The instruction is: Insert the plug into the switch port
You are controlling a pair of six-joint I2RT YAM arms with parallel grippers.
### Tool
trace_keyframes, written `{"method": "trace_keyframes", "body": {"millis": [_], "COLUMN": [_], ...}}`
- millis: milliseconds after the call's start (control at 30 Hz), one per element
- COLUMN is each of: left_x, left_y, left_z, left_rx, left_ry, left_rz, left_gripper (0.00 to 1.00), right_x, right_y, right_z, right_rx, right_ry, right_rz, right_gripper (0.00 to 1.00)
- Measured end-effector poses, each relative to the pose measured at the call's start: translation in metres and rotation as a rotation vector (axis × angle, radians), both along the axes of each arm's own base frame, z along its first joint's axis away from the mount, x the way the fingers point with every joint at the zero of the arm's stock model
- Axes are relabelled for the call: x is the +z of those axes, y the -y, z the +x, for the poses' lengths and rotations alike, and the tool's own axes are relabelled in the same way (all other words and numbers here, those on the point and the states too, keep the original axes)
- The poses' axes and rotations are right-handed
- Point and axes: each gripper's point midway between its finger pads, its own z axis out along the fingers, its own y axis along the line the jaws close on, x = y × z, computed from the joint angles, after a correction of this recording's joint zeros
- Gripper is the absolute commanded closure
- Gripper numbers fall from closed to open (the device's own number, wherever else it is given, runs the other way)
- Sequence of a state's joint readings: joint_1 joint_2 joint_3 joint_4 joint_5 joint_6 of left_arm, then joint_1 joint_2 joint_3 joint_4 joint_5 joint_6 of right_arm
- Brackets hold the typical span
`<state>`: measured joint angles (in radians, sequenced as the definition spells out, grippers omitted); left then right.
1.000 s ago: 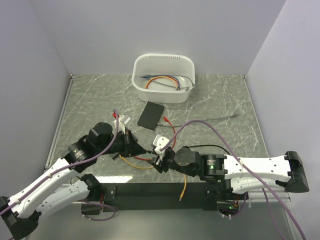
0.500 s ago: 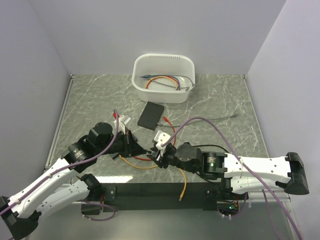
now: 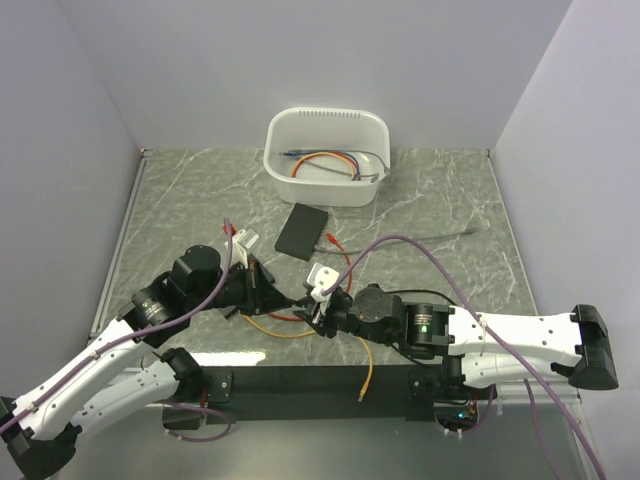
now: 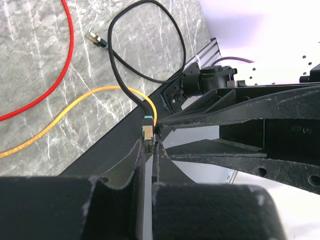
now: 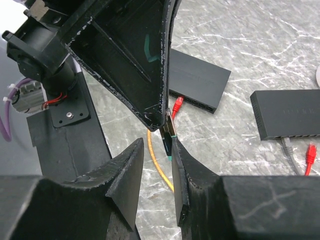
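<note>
On the table [image 3: 440, 200] the switch [image 3: 302, 231] lies flat, well beyond the spot near the front edge where the two arms meet, so the step in hand looks like a hand-over of the plug, not the insertion itself. The left gripper [image 4: 149, 145] is clenched on the plug [image 4: 147, 133], pinching its body with the teal boot and the black cable [image 4: 112, 37] running out ahead of the tips. The right gripper [image 5: 157, 145] stands partly spread, a finger on each side of the same plug, with one finger close against it and a gap on the other side; I judge it has not clamped. To do this well, the right fingers should centre on the plug before they shut, take it across its flat sides, and leave the contact end free to enter a port. The left should let go only once that grip is firm, and then draw straight back so the cable does not twist the plug. Slack in the cable loop should be kept clear of both wrists
</note>
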<state>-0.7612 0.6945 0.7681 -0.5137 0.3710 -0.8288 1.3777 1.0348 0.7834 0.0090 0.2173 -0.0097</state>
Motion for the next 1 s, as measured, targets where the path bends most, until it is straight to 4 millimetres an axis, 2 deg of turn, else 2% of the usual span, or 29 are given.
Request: {"method": "trace_keyframes", "body": {"millis": [367,667,800,1000], "left_x": [0.000,0.003,0.003,0.003], "left_y": [0.000,0.000,-0.001,-0.001], "left_z": [-0.001,-0.002,-0.002,-0.002], "left_rx": [-0.006,-0.006,-0.006,-0.005], "left_ry": [-0.002,0.005,0.007,0.008], "left_rz": [-0.002,-0.009,-0.011,-0.011], "left_gripper": [0.99,0.99,0.99,0.99], "right_x": [-0.002,-0.020,-0.020,-0.017], "right_y": [0.002,-0.004,-0.004,-0.003], "right_z": [0.011,0.014,0.014,0.014], "right_rx": [-0.019,-0.019,-0.019,-0.018], "right_ry": [0.001,-0.014,-0.014,-0.012], "right_rz": [-0.007,-0.057,-0.056,-0.047], "right_gripper": [0.65,0.65,0.67,0.62]}}
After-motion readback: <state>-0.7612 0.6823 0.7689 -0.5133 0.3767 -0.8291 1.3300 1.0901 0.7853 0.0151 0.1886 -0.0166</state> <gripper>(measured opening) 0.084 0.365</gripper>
